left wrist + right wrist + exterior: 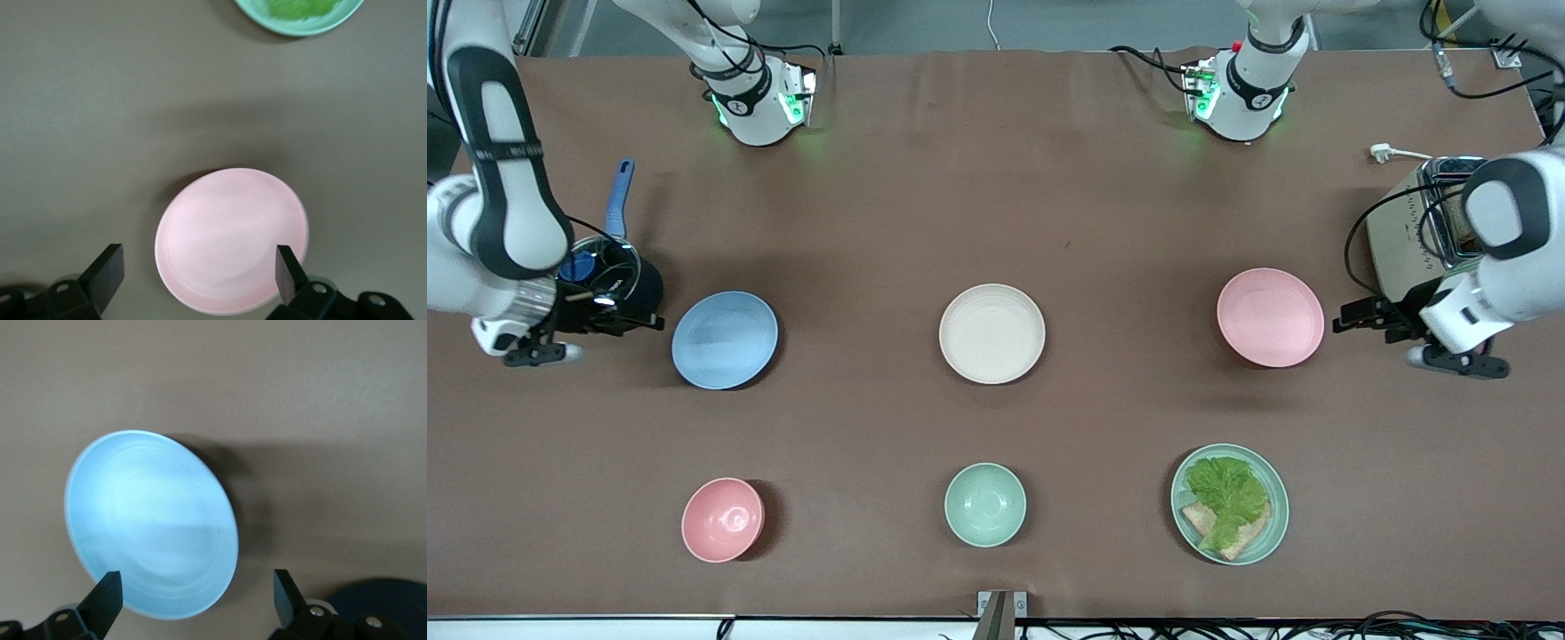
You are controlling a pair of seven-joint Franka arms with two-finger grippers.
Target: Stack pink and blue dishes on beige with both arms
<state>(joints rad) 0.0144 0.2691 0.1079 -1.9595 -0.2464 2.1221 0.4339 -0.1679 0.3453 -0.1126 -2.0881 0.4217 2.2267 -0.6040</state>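
Resting on the brown table (996, 178), the beige plate (991, 333) sits between the blue plate (724, 340) and pink plate (1270, 317), all apart. Both look light, stiff and slick, best pinched at the rim. The right gripper (197, 603) and left gripper (200, 277) hover nearby, jaws apart.

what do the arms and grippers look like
Both arms are glossy white jointed tubes with black bands. The right arm bears a long black oval panel; the left arm has a black ring at its joint. Their bases glow green, with black cables running to them. The left gripper and right gripper are black, with flat wedge-shaped fingers.
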